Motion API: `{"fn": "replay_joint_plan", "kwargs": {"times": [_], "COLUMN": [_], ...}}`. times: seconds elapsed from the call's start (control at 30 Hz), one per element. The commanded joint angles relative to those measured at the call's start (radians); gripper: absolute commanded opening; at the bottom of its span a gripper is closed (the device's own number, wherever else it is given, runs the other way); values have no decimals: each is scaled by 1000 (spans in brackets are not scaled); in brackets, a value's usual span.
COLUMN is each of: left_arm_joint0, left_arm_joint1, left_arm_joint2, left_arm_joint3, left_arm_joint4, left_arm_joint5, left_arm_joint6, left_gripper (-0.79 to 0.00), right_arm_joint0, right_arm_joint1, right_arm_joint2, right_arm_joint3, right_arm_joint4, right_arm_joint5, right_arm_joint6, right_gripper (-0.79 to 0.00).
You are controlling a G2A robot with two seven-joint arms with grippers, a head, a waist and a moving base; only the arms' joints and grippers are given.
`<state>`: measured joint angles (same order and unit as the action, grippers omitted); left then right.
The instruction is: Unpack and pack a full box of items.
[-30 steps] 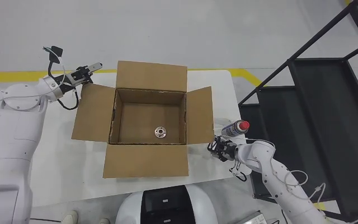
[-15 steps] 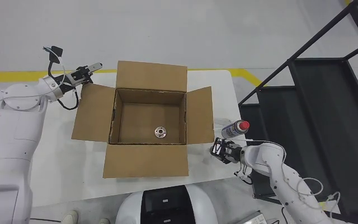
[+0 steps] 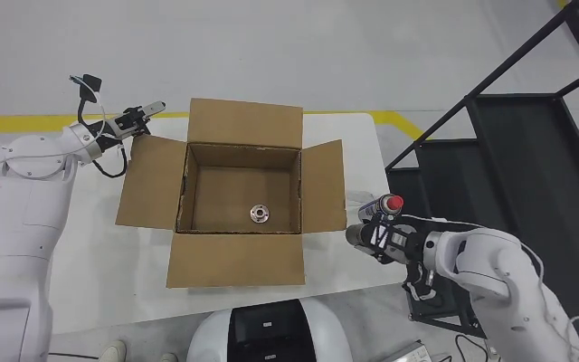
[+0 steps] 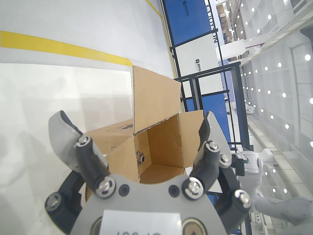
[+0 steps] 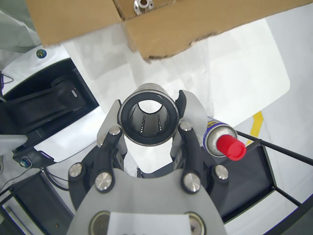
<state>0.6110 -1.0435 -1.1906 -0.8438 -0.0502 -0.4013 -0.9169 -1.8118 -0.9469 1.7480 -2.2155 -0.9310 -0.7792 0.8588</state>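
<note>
One linear bearing (image 5: 150,89) held, box (image 3: 217,195) open

My white-shelled arms (image 3: 41,158) carry looping black cables (image 3: 80,113). My jaws are pale grey fingers (image 4: 61,133) on black links (image 4: 90,157) (silver slotted screws (image 4: 105,186) at every pivot), mounted on a grey plate (image 4: 146,196) bearing a white label (image 4: 146,222).

Spray can (image 5: 217,135): lower body hidden behind a finger of the right tool (image 5: 149,102). Box (image 5: 73,8), ahead of tool: cut off by edge.
</note>
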Motion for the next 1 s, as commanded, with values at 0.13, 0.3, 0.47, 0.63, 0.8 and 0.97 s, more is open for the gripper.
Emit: {"fn": "replay_joint_plan", "kwargs": {"times": [0.13,0.3,0.47,0.63,0.8,0.97], "left_arm_joint0": [0,0,0,0,0,0], "left_arm_joint1": [0,0,0,0,0,0], "left_arm_joint2": [0,0,0,0,0,0], "left_arm_joint3": [0,0,0,0,0,0], "left_arm_joint4": [-1,-1,-1,-1,-1,-1], "left_arm_joint5": [0,0,0,0,0,0], "left_arm_joint6": [0,0,0,0,0,0], "left_gripper": [0,0,0,0,0,0], "right_arm_joint0": [51,75,128,209,330,473], "right_arm_joint1": [10,15,18,16,7,-7], "right_arm_joint2": [35,36,-56,-199,-336,-459], "right_arm_joint3": [-66,-98,-127,-115,-66,-2], "right_arm_joint4": [50,46,28,-11,-15,42], "right_arm_joint5": [73,102,110,155,220,265], "right_arm_joint6": [93,99,84,102,118,157], "right_gripper": [-785,-785,-785,-785,-785,-785]}}
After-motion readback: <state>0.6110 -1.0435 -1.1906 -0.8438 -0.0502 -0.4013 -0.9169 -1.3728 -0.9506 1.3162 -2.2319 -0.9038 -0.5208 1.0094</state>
